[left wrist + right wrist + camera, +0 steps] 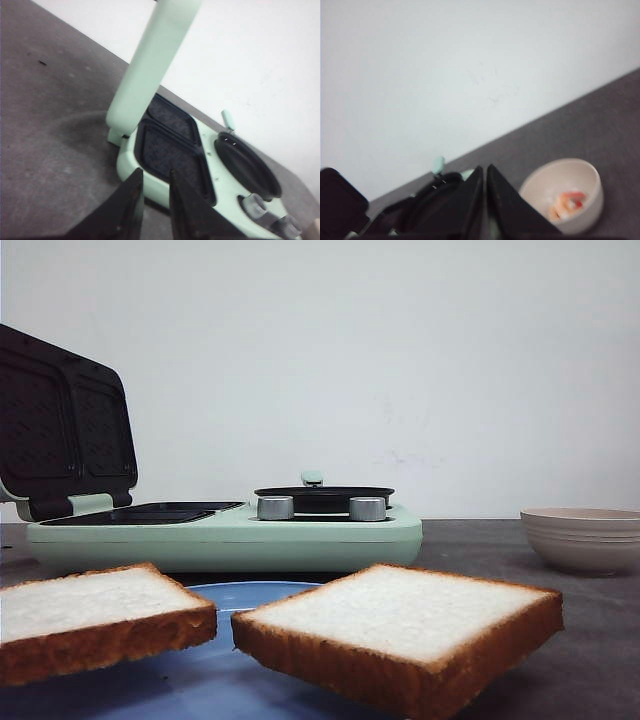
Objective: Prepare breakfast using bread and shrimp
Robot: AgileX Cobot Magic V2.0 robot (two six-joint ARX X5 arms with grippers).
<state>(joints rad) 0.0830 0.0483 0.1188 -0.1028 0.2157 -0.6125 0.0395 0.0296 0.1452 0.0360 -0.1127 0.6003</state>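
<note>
Two slices of bread lie on a blue plate (250,592) directly in front of the green sandwich maker (225,535); the left slice (95,615) and the right slice (400,625) sit side by side, apart, both overhanging the plate rim; the sandwich maker stands with its lid (65,425) raised, dark cooking plates exposed, and a small black pan (323,496) seated on its right half; a pale bowl (565,195) stands to the right of the sandwich maker and holds a few orange-pink shrimp (567,202); the left gripper (156,200) hangs just in front of the sandwich maker's open plates, fingers a narrow gap apart, holding nothing; the right gripper (485,200) hangs near the pan and the bowl, fingers drawn together, nothing between them. Judgement: the bread appears light, soft and easily crushed; the firmer crust at an overhanging edge is the sensible hold, with light pressure; the shrimp are small, probably slick, and best pinched singly from above; no item is yet loaded.
</note>
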